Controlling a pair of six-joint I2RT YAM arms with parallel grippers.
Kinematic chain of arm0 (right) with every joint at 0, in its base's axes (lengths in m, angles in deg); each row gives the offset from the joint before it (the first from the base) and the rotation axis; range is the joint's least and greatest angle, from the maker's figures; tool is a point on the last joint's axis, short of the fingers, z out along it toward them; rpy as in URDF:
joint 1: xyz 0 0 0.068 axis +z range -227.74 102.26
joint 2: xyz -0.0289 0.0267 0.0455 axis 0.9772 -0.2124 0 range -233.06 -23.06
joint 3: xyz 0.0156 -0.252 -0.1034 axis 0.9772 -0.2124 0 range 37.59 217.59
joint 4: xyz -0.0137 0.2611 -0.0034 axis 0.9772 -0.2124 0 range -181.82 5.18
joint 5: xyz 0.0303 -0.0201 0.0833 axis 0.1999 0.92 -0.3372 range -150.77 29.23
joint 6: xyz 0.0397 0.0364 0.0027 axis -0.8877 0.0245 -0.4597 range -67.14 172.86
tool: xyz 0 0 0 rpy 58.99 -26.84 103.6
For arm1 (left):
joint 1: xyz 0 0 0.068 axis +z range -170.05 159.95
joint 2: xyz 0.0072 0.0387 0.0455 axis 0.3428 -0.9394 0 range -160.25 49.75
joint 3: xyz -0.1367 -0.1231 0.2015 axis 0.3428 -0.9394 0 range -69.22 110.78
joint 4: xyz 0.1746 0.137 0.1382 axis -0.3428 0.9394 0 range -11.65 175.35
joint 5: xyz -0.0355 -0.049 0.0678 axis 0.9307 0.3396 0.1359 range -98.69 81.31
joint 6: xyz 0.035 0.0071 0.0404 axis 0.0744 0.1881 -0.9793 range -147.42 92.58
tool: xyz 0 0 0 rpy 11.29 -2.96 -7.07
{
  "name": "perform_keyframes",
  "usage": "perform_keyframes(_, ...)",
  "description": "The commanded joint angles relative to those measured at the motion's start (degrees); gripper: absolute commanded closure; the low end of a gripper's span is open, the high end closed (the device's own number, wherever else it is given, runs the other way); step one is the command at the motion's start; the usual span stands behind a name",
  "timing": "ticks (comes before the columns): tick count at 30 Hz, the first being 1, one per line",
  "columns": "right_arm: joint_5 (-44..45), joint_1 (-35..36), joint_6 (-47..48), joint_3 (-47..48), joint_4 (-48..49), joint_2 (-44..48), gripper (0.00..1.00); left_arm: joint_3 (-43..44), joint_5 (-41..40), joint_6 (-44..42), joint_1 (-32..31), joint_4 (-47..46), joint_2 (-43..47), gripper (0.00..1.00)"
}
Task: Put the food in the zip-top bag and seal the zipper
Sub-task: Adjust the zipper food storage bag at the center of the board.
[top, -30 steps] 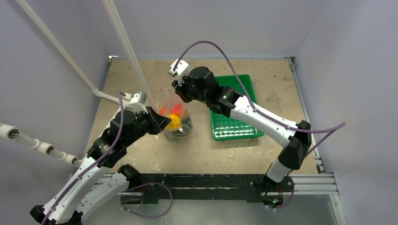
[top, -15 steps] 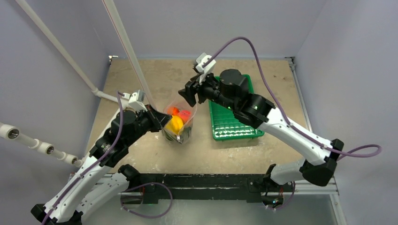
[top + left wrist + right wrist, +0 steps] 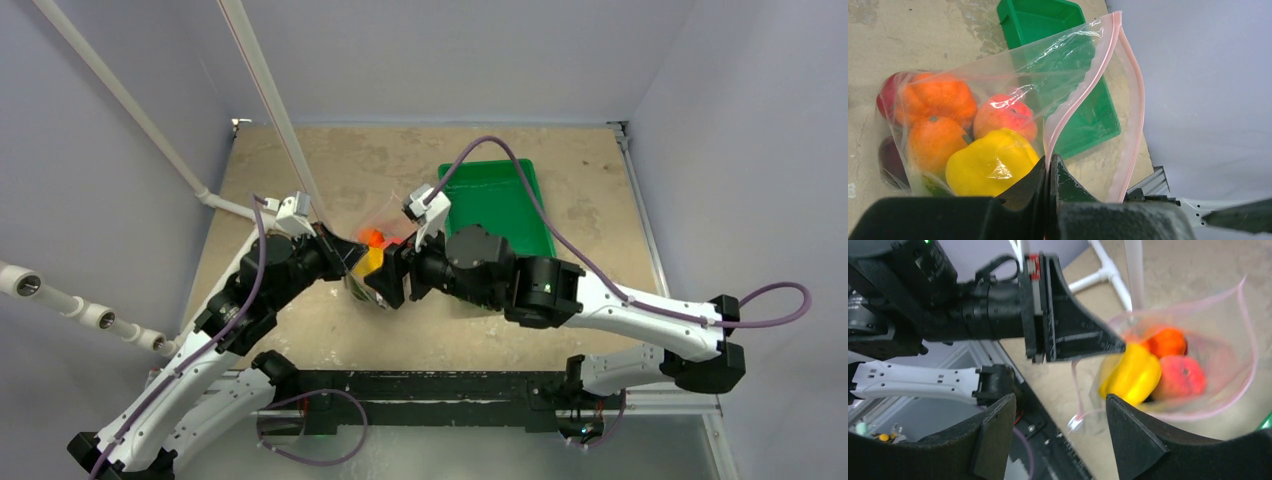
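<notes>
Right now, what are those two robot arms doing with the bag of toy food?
The left gripper is pinching the clear zip-top bag by its zipper, holding it upright. The toy food is inside. The bag's mouth gapes open, not yet sealed. The right gripper hovers open and empty beside it.

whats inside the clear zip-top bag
The zip-top bag holds a yellow pepper, a red-orange fruit, a ribbed orange piece, a smaller orange fruit, plus a dark red piece and a dark purple piece at its edge. A green piece under the pepper is mostly covered.
</notes>
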Motion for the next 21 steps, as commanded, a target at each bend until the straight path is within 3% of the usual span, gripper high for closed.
perform_keyframes(1, 12.56, 5.55, -15.19, 0.03, -7.28, -0.57, 0.31, -0.52, -0.11, 0.66, 0.11, -3.79, 0.31, 1.0)
perform_keyframes(10, 21.58, 13.17, -33.91, 1.09, -19.88, -8.95, 0.3, -0.63, -0.41, 0.49, 0.14, -3.49, 1.24, 1.0)
perform_keyframes(21, 29.93, 14.62, -39.38, 6.8, -23.5, -16.84, 0.31, -1.2, 0.23, 0.48, 0.14, -3.24, 2.12, 1.0)
